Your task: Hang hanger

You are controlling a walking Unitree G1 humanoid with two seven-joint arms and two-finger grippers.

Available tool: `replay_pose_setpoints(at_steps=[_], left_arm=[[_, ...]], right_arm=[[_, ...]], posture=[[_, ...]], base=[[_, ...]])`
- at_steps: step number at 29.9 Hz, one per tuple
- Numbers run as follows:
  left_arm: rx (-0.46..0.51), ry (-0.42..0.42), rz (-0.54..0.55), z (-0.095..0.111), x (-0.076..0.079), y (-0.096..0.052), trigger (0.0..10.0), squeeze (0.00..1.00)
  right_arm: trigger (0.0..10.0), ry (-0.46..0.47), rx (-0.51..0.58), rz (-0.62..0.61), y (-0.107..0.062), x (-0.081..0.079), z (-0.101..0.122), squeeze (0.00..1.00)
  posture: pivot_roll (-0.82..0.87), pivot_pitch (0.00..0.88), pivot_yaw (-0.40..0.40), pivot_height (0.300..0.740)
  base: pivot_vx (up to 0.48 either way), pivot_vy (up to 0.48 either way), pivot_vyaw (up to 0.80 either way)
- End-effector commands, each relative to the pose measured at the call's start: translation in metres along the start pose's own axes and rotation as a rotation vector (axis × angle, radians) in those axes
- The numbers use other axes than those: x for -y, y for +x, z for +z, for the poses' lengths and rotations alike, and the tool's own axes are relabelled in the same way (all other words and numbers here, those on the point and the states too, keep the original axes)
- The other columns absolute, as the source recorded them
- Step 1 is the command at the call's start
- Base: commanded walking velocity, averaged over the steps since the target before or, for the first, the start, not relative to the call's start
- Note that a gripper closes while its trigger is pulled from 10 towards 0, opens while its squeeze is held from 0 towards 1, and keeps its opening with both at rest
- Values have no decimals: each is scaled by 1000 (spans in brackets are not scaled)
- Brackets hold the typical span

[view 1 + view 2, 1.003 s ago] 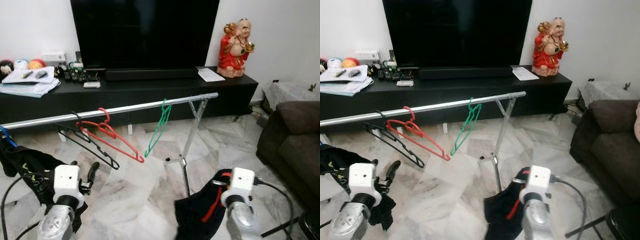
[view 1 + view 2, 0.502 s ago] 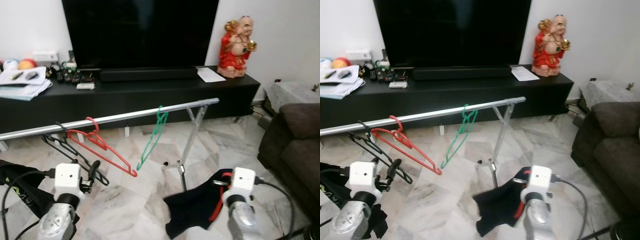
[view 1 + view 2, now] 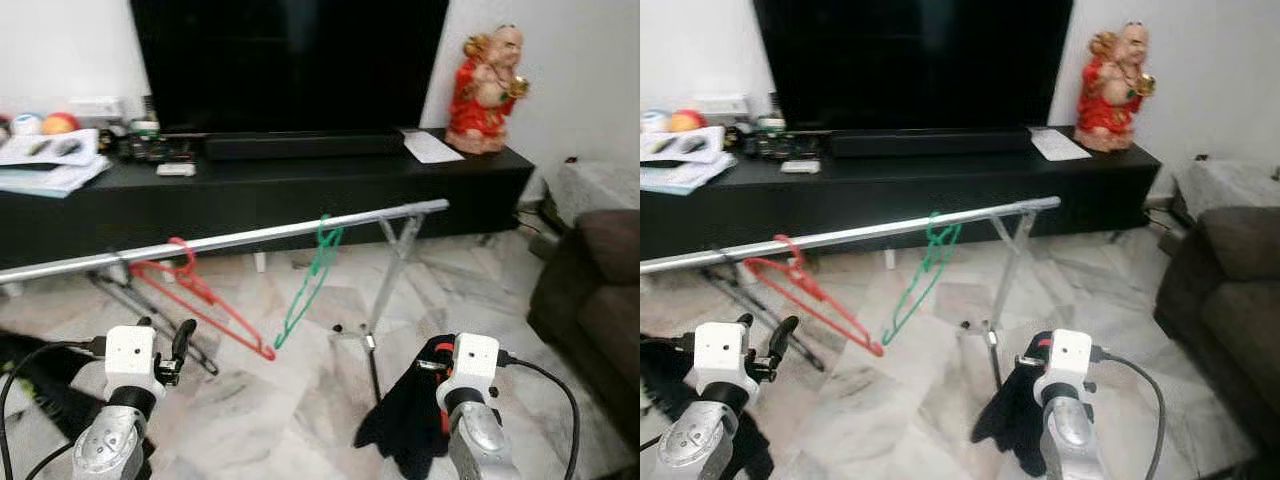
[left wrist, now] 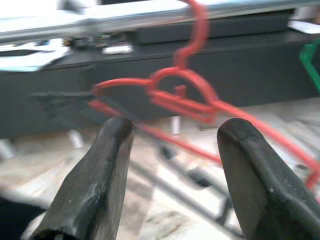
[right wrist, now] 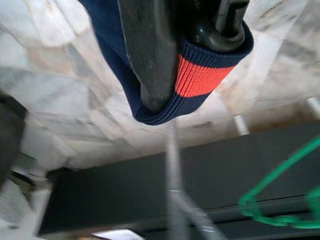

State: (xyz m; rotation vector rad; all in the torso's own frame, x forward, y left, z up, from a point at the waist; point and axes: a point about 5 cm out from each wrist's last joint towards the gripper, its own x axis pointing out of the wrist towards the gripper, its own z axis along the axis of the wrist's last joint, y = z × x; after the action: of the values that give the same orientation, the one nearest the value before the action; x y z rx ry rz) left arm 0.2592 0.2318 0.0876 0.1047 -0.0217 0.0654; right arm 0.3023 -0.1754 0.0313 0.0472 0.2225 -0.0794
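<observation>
A silver clothes rail (image 3: 250,238) crosses in front of me. On it hang a red hanger (image 3: 200,295), a green hanger (image 3: 312,275) and a blurred black hanger (image 3: 125,290). My left gripper (image 3: 180,340) is open and holds nothing. It sits low and just short of the red hanger (image 4: 180,95), which shows between its fingers (image 4: 112,150). My right gripper (image 3: 435,365) is shut on a navy garment (image 3: 410,415) with a red band (image 5: 200,75) at its collar. The garment hangs limp below the gripper, near the rail's right leg (image 3: 385,285).
A low black TV stand (image 3: 300,185) with a large TV (image 3: 290,60) stands behind the rail. A red statue (image 3: 487,90) is on its right end and papers (image 3: 55,170) on its left. A dark sofa (image 3: 600,290) is at the right, and dark cloth (image 3: 45,385) hangs from the rail at the left.
The camera has shifted, so the whole scene sits differently. The navy garment has swung from spread out leftward to hanging straight under my right gripper. Both grippers keep their hold states.
</observation>
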Motion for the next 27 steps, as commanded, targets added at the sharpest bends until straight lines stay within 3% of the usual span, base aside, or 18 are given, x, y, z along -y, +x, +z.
replay_pose_setpoints(at_steps=[1,15,27], left_arm=[[-6,11,6,1,-1,0,10000,0],[-11,9,1,-1,1,-1,10000,0],[-14,26,-14,-1,4,0,10000,0]], right_arm=[[10000,-12,37,21,2,-4,7,0],[10000,-27,-4,16,-1,0,-4,0],[10000,-16,-90,-27,-7,9,-23,0]], posture=[[140,5,-21,740],[134,0,-22,740],[136,0,-24,740]], base=[[0,0,800],[0,0,800],[0,-49,77]])
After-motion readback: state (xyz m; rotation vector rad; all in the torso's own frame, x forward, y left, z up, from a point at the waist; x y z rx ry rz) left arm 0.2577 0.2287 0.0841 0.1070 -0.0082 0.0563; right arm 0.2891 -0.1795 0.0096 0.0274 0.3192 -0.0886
